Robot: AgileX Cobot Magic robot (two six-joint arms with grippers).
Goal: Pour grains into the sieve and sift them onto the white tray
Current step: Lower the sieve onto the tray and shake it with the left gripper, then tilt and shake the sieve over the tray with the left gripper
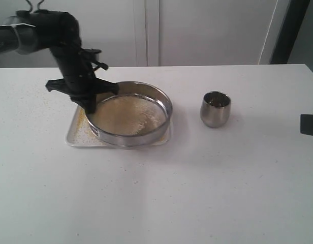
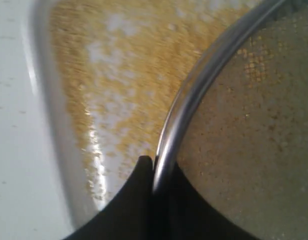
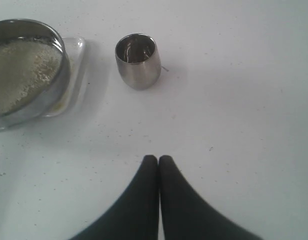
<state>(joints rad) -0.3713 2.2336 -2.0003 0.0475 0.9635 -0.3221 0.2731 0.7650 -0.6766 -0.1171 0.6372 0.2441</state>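
Observation:
The sieve (image 1: 130, 115), a wide steel ring with mesh, sits over the white tray (image 1: 75, 133) left of the table's middle. Pale grains (image 1: 127, 116) cover its mesh. My left gripper (image 1: 90, 107) is shut on the sieve's left rim (image 2: 194, 95), one finger outside and one inside. Fine yellow grains (image 2: 119, 75) lie scattered on the tray beside the rim. The sieve (image 3: 24, 70) and a tray corner (image 3: 76, 50) also show in the right wrist view. My right gripper (image 3: 158, 159) is shut and empty over bare table, far right.
A small rounded steel cup (image 1: 215, 109) stands upright right of the sieve, also seen as the cup (image 3: 138, 60) in the right wrist view. A few stray granules speckle the white table (image 1: 197, 178). The right arm's tip (image 1: 310, 124) shows at the right edge.

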